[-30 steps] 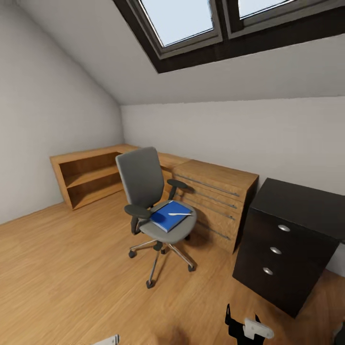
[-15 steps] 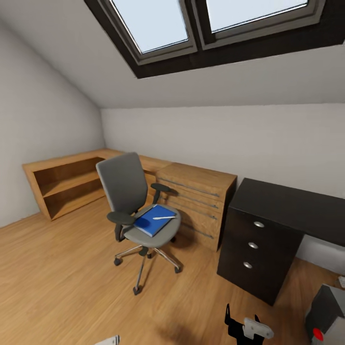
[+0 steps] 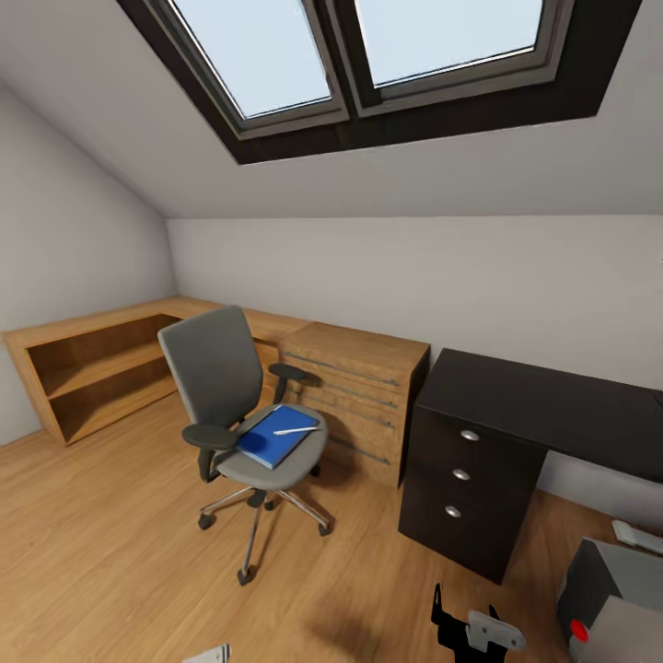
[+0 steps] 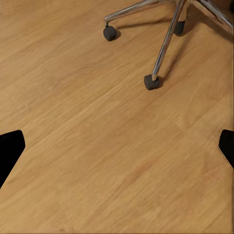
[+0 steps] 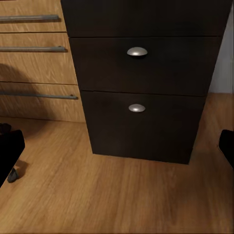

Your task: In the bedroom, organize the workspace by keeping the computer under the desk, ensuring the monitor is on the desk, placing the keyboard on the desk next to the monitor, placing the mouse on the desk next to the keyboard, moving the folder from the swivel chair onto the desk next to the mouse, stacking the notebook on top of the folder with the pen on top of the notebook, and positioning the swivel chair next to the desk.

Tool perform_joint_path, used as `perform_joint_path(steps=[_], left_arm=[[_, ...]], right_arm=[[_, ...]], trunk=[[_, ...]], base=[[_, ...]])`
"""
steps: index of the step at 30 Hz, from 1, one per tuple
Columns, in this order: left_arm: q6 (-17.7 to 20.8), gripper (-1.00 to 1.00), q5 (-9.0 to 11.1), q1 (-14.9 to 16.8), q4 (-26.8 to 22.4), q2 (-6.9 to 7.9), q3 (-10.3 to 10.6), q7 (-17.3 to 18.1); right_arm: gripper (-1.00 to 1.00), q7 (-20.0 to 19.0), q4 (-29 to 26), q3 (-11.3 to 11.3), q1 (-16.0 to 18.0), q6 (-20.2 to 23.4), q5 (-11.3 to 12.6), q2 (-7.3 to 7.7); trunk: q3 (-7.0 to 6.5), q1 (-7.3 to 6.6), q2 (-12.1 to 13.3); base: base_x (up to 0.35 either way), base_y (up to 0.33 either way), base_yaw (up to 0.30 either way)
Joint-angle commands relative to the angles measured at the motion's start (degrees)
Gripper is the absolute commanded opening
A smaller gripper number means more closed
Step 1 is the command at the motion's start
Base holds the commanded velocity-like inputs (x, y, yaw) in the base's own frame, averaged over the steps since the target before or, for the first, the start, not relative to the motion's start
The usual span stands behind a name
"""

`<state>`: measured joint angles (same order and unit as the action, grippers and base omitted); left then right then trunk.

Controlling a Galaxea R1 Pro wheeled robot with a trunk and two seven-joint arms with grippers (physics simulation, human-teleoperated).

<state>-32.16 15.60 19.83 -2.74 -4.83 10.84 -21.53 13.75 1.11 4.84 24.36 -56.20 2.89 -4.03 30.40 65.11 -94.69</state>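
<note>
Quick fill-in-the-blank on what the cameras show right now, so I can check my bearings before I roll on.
1. The blue folder lies on the seat of the ____.
2. The pen rests on top of the ____.
3. The desk drawers show ____ round silver knobs in the head view.
4. The computer stands on the ____, right of the drawers.

Missing words: swivel chair; folder; three; floor

- Right gripper (image 3: 465, 626) low at head view's bottom edge, dark fingers upright, spread apart, empty.
- Left gripper (image 4: 117, 148) fingertips wide apart, nothing between.
</note>
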Motion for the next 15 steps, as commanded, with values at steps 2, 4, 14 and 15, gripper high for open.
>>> perform_joint_path(steps=[2,4,14,15], left_arm=[[-0.14,1.00,0.40,0.03,0.02,0.00,0.50,-0.27],[-0.15,1.00,0.40,0.03,0.02,0.00,0.50,-0.27],[0.06,1.00,0.40,0.03,0.02,0.07,0.50,0.19],[0.07,1.00,0.40,0.03,0.05,0.07,0.50,0.24]], right_arm=[[1.00,-0.48,0.12,0.43,0.07,-0.31,0.27,-0.01],[1.00,-0.48,0.12,0.43,0.07,-0.31,0.27,-0.01],[1.00,-0.55,0.12,0.43,0.07,-0.20,0.23,-0.01],[1.00,-0.56,0.12,0.43,0.07,-0.06,0.25,-0.01]], trunk=[[-0.46,-0.45,0.79],[-0.98,-0.89,1.59],[-3.49,-3.09,5.60],[-3.72,-3.31,6.00]], base=[[0.000,0.000,-0.169],[0.000,0.000,-0.169],[0.000,0.000,-0.184],[0.000,0.000,-0.245]])
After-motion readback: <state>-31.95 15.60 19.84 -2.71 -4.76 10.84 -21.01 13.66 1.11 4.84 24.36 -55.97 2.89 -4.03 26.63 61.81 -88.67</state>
